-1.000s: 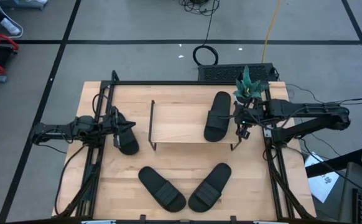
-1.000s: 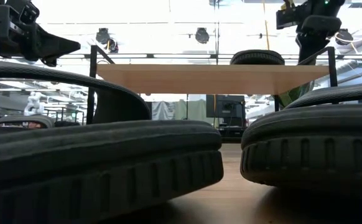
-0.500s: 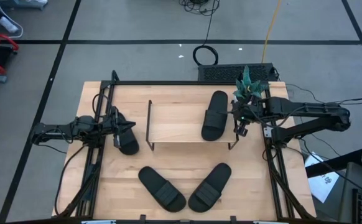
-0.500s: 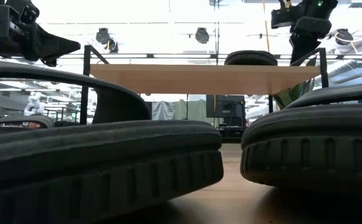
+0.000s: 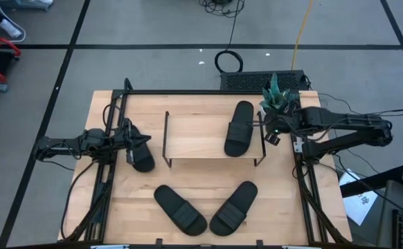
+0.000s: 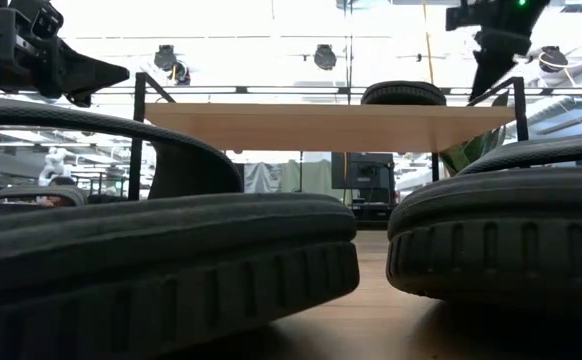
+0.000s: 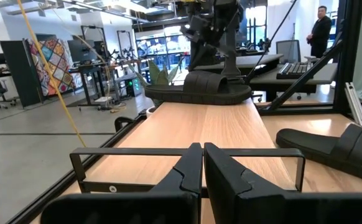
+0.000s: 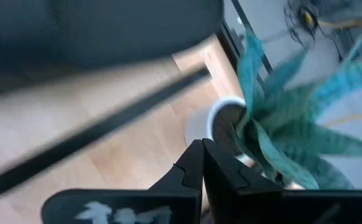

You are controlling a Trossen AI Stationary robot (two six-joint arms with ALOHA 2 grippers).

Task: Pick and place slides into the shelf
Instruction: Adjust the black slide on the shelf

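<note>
I see 1 matte black slide sandal (image 5: 240, 128) lying on the low light-wood shelf (image 5: 194, 136). My right claw (image 5: 271, 133) hangs clenched and empty beside its right end; my left claw (image 7: 203, 163) waits clenched by another slide (image 5: 142, 155) on the table (image 5: 284, 200).

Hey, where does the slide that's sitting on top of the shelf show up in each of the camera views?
High view: the slide on the shelf lies on the right end of the shelf plank.
Low view: its dark edge rises above the plank, right of centre.
Left wrist view: it sits at the plank's far end, upper centre.
Right wrist view: a blurred dark shape at the top may be it; I cannot tell.
Shared landmark: the light wooden plank.
</note>
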